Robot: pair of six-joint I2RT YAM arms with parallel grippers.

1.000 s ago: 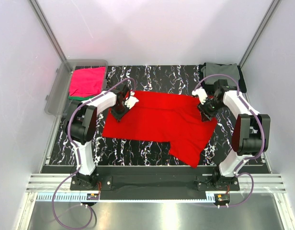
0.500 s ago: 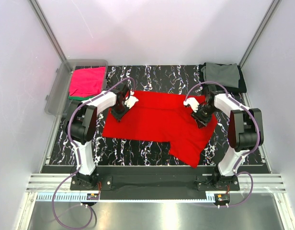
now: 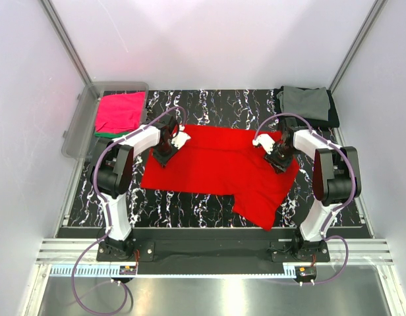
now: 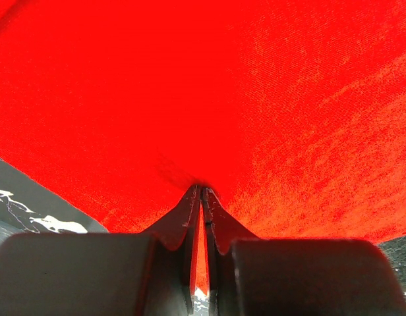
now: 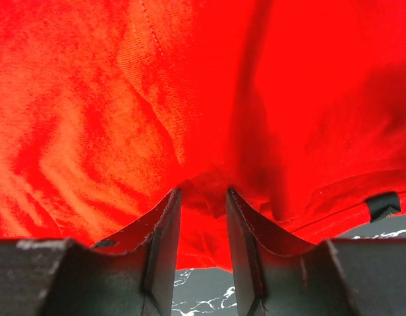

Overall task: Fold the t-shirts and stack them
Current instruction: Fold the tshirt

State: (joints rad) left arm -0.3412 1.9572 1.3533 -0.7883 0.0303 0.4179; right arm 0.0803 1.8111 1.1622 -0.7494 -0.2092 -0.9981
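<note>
Ok so standing next to this rig, here's what I'm looking at. The bright red cotton t-shirt (image 3: 216, 168) is spread mostly flat across the middle of the black marbled table (image 3: 209, 105). Its body runs side to side, and a rumpled flap hangs down toward the table's near right part.

The left gripper (image 3: 167, 155) sits down on the cloth at the shirt's near-left corner, left of the table's middle. From the wrist view its fingers (image 4: 183, 217) are pressed almost together with a thin sliver of red fabric pinched between them, so it's clamped on the shirt. The cloth fans out away from the tips.

The right gripper (image 3: 277, 158) is on the shirt's far-right part, right of the table's middle. Its fingers (image 5: 165, 230) stand a bit apart, and the gap is still open above the red cloth, with creases pulling in toward the tips. I wouldn't call that a grip on the shirt yet. There's a small black tag (image 5: 384, 205) on a hem off to the side of it.

At the table's far-left corner there's a clear plastic bin (image 3: 74, 131). It holds a folded magenta-pink t-shirt (image 3: 120, 110) with a green t-shirt (image 3: 104, 134) peeking out underneath. At the table's far-right corner a grey t-shirt (image 3: 307, 102) lies on top of a black t-shirt (image 3: 331, 117), well apart from both grippers.
</note>
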